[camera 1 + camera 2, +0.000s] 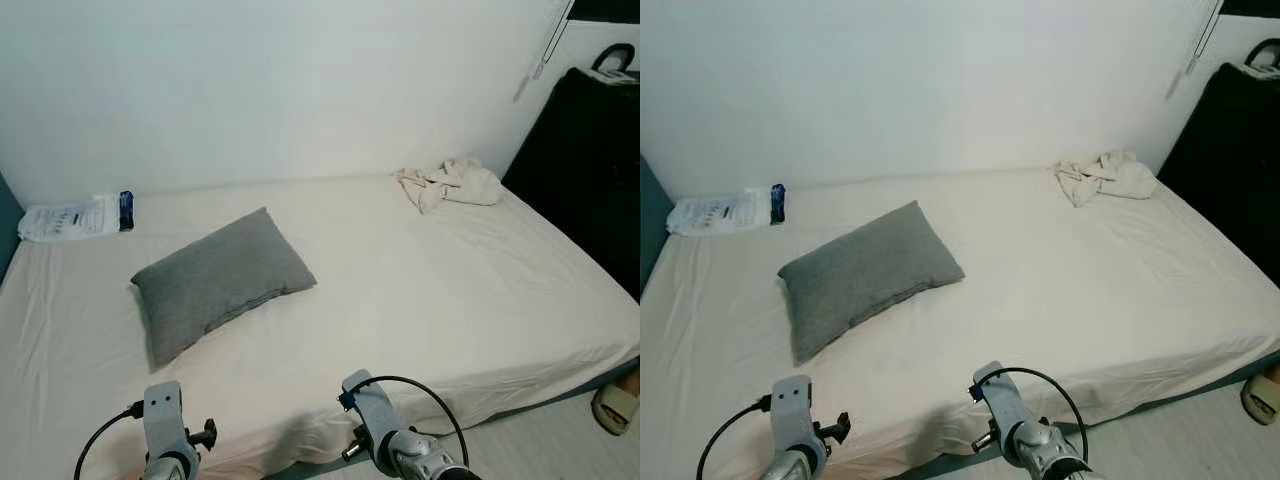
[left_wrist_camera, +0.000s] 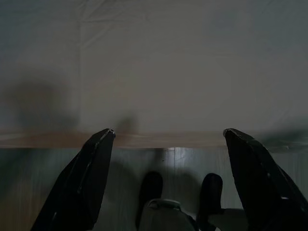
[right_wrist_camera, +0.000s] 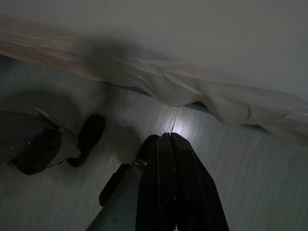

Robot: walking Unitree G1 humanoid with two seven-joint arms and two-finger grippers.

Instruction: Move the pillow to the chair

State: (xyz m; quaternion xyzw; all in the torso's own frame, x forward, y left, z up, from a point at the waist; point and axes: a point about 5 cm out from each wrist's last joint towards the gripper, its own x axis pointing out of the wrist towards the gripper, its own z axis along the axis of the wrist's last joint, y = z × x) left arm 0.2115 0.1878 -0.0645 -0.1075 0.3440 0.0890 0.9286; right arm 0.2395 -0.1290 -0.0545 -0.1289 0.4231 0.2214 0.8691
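Grey pillow (image 1: 222,278) on bed (image 1: 430,290); left end effector (image 2: 166,139) spread wide, right end effector (image 3: 168,144) closed, both empty, low.

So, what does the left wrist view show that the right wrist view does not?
The left wrist view alone shows the left tool, its two black fingers spread wide apart, hanging before the draped side of the bed sheet. The right wrist view alone shows the right tool, its fingers pressed together, over the bare floor short of the sheet's hem. Both share the sheet, the pale floor and the robot's own feet.
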